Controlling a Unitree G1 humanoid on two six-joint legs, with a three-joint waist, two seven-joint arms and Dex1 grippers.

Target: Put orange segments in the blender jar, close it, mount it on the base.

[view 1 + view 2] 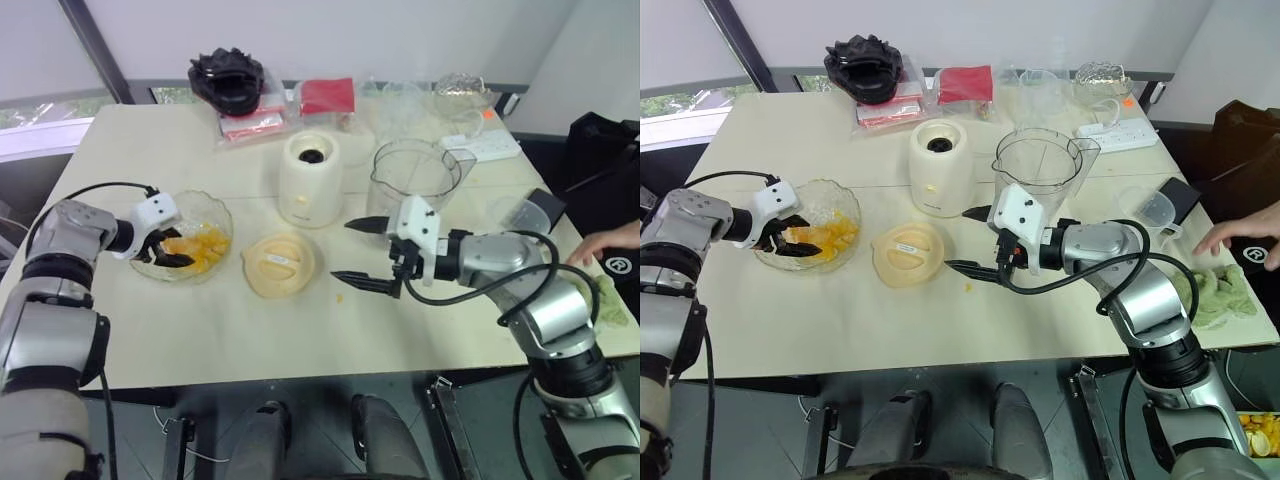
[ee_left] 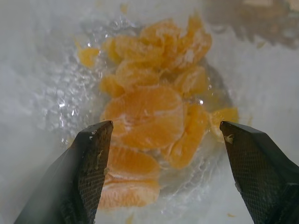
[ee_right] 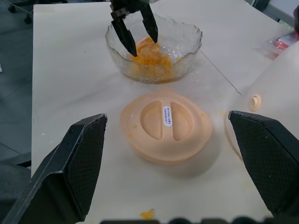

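Landmark: blender base (image 1: 310,178), cream, standing mid-table with its socket up and nothing mounted.

- Glass bowl (image 1: 222,215): to the base's left and nearer the robot. It holds the orange segments (image 2: 145,116), heaped toward the side closest to the base.
- Left gripper (image 1: 165,252): dipped into the bowl over its rim on the side away from the base. The fingers are spread wide either side of the heap, with nothing pinched. The wrist view shows a large segment between the two tips, so the spread reads as a setup for a grab.
- Blender jar (image 1: 400,185): clear, upright and open-mouthed, just to the base's right with a small gap between them. No orange is visible inside. It likely stands uncapped and off the base so fruit can drop straight in.
- Lid (image 1: 280,264): cream, lying flat just in front of the base, between the bowl and the right gripper. It is parked out of the way, yet reachable.
- Right gripper (image 1: 360,253): in front of the base and to its right, past the lid, well above the table. Its jaws are wide apart and empty, pointing toward the lid. It is probably waiting to take the lid or the jar.
- Scrap of orange (image 1: 340,297): on the table in front of the base, beyond the lid.
- Person's hand (image 1: 610,243): resting at the table edge, far to the base's right and well apart from the work.

Judgement: loading has barely begun.
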